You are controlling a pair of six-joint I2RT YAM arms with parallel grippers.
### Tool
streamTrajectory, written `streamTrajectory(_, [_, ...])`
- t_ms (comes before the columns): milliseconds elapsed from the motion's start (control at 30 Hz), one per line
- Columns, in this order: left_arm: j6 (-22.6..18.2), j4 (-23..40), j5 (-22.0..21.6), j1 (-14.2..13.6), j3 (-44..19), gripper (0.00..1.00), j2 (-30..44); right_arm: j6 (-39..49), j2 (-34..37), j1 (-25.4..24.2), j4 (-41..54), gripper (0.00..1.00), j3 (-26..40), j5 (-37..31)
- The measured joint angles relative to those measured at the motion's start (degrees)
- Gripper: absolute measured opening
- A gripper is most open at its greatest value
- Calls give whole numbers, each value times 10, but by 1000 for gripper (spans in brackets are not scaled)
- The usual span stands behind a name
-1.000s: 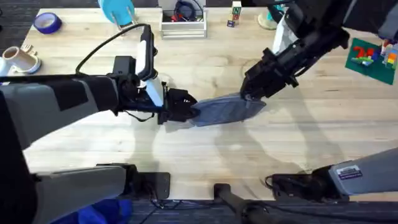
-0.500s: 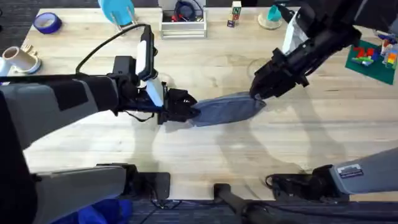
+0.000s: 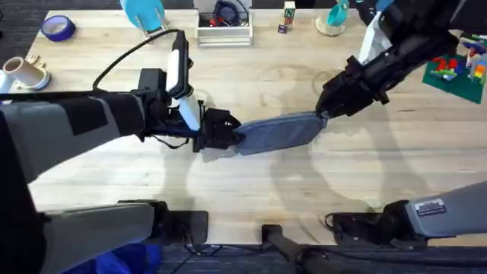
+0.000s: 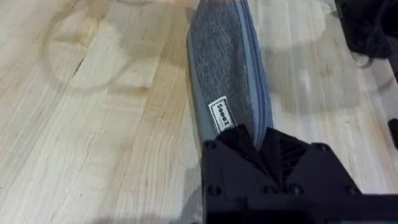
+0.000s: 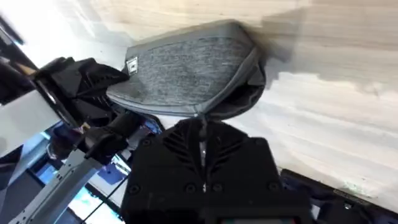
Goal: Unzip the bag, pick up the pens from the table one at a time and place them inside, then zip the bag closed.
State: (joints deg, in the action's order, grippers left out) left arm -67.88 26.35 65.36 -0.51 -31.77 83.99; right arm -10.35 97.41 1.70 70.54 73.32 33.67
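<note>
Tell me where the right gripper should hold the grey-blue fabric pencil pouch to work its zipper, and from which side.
Grip the zipper pull at the grey-blue fabric pencil pouch's far end, coming from the right, opposite the left gripper, which pins the other end. The pouch lies lengthwise between the arms with its zipper along the upper edge, so pulling along that line seems best. The right gripper is at that end, apparently pinching the pull.

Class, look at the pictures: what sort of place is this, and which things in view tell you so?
Probably a robotics lab or test workspace. Two robot arms work over a wooden table, the left gripper and right gripper at either end of a grey bag. Along the far edge sit a roll of blue tape and coloured building blocks.
</note>
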Motion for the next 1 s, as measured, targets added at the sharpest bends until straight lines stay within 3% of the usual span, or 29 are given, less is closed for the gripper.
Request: streamTrajectory(1000, [0, 0, 2, -1, 0, 43, 0, 13, 8, -5, -3, 34, 0, -85])
